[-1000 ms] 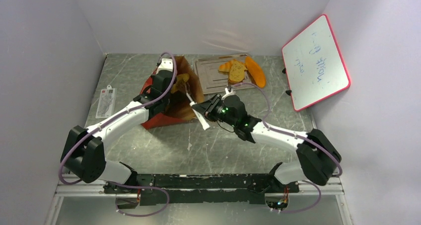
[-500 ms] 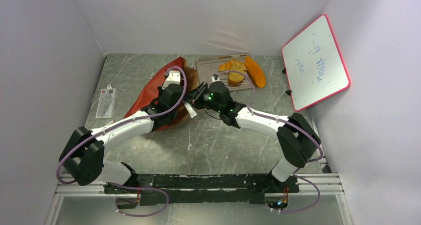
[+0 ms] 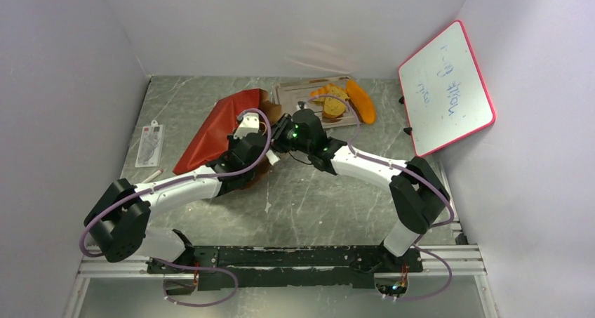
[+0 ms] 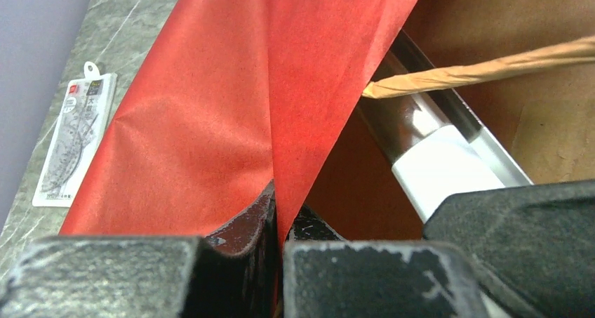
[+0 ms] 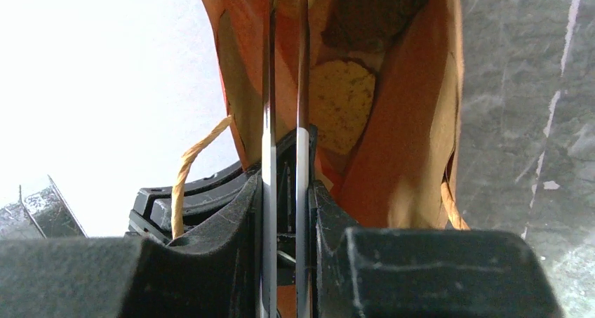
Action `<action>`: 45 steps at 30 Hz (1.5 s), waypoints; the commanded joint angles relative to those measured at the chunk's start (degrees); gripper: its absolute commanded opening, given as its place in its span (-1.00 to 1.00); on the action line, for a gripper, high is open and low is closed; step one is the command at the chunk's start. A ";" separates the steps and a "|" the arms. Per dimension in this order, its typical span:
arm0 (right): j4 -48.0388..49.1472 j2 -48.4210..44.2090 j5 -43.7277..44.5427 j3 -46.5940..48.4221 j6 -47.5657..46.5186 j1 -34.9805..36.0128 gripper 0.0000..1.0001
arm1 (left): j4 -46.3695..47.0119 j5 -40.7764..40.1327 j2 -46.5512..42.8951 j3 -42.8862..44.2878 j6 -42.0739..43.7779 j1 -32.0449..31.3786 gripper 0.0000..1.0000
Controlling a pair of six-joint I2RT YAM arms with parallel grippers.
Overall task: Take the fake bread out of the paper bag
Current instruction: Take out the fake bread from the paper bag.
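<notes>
fake bread [image 5: 342,104] | inside paper bag [image 5: 414,121] | ahead of right end effector [image 5: 285,121]

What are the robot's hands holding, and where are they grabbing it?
The left hand pinches a fold of the paper bag's red side. The right hand is at the bag's mouth; its grip cannot be told.

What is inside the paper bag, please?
A tan bread piece shows inside the paper bag, a darker lump beyond it; jaws and bag walls hide the rest.
</notes>
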 commanded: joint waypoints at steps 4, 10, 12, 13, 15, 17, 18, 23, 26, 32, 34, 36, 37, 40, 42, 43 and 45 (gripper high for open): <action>0.23 -1.88 1.55 1.94 -2.23 -2.20 -1.00 | -1.03 -0.31 -0.47 -2.76 -3.72 -1.95 -0.86; -0.47 -2.75 1.32 1.34 -2.68 -3.06 -1.00 | -1.18 -0.87 -0.76 -3.25 -4.62 -2.70 -0.86; -0.58 -3.09 1.15 1.00 -2.65 -3.53 -1.00 | -1.60 -1.45 -0.73 -2.89 -4.39 -2.79 -0.86; -0.50 -3.39 1.05 0.78 -2.53 -3.84 -1.00 | -1.93 -1.79 -0.73 -2.73 -4.44 -2.81 -0.86; -0.89 -4.40 1.20 0.39 -2.73 -4.39 -1.00 | -2.34 -2.23 -0.65 -2.51 -4.42 -2.84 -0.86; -1.83 -5.56 1.08 0.10 -3.10 -4.82 -1.00 | -3.08 -2.77 -0.42 -2.19 -4.98 -2.79 -0.86; -2.20 -6.26 0.87 -0.15 -3.36 -5.03 -1.00 | -3.26 -2.94 -0.26 -2.06 -5.10 -2.78 -0.86; -3.99 -10.34 -1.27 -3.41 -3.62 -5.80 -1.00 | -6.19 -5.33 1.49 0.11 -6.78 -2.25 -0.86; -4.32 -13.34 -1.82 -7.11 -3.34 -6.03 -1.00 | -7.22 -5.80 2.20 2.09 -6.79 -1.23 -0.86; -5.20 -18.55 -2.38 -11.53 -3.10 -7.34 -1.00 | -5.64 -5.35 2.52 4.87 -4.05 1.90 -0.86; -5.70 -19.62 -2.77 -12.33 -3.27 -7.83 -1.00 | -5.15 -4.31 2.38 5.36 -3.14 3.37 -0.86; -5.59 -20.31 -3.38 -13.21 -3.11 -8.16 -1.00 | -4.76 -3.51 2.61 5.99 -2.43 4.79 -0.86; -5.59 -20.54 -3.72 -13.58 -2.95 -8.23 -1.00 | -4.79 -3.24 2.95 6.45 -2.12 5.31 -0.86; -4.84 -20.92 -4.54 -14.79 -2.53 -8.28 -1.00 | -3.40 -2.53 4.24 7.95 -0.12 6.69 -0.86; -4.53 -20.92 -5.21 -15.26 -2.38 -8.27 -1.00 | -2.83 -2.15 5.24 9.57 1.10 7.63 -0.86; -4.39 -20.98 -5.77 -15.59 -2.29 -8.22 -1.00 | -2.40 -1.85 5.92 10.49 1.91 8.08 -0.86; -4.36 -21.33 -6.38 -15.69 -2.34 -8.27 -1.00 | -1.94 -1.80 7.27 12.27 3.22 8.73 -0.86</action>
